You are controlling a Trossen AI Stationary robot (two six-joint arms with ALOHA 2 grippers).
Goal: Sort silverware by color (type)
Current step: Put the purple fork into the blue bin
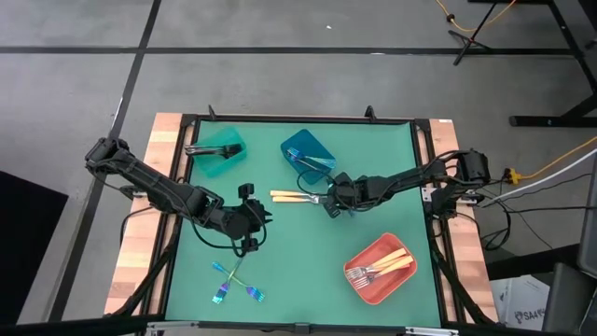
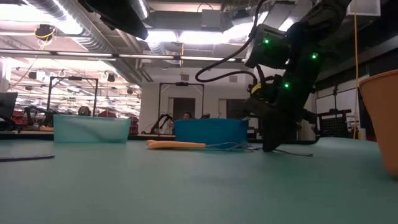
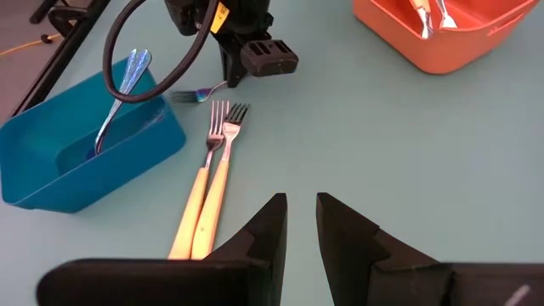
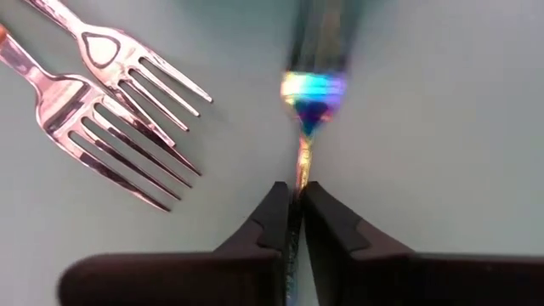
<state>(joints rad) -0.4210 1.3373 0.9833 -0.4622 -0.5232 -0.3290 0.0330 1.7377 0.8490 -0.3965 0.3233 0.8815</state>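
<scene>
The right hand (image 1: 333,207) is lowered to the green desk (image 1: 298,252) near its middle, just in front of the blue bin (image 1: 309,154). Its fingers are pressed together on the thin neck of an iridescent fork (image 4: 311,93) lying flat on the desk (the pinch is seen plainly in the right wrist view, where the rainbow-tinted metal runs straight out from between the fingertips). Just beside that hand, two gold-handled forks (image 1: 295,197) are laid side by side, touching along their handles, with their silver heads (image 4: 110,110) turned toward the hand.

The left hand (image 1: 248,227) is held over the desk left of centre, apart from any fork; its fingers (image 3: 274,223) are set close together with only a narrow gap between them, and nothing is gripped.

Near the front edge of the desk, on the left arm's side, a small loose cluster of iridescent blue-teal forks (image 1: 233,281) is spread out, some crossing one another. Iridescent forks are leaned inside the blue bin. Dark forks (image 1: 210,148) are seen in the teal bin (image 1: 217,154) at the back left. Several gold-handled forks (image 1: 382,268) are gathered in the coral-red bin (image 1: 381,269) at the front right.
</scene>
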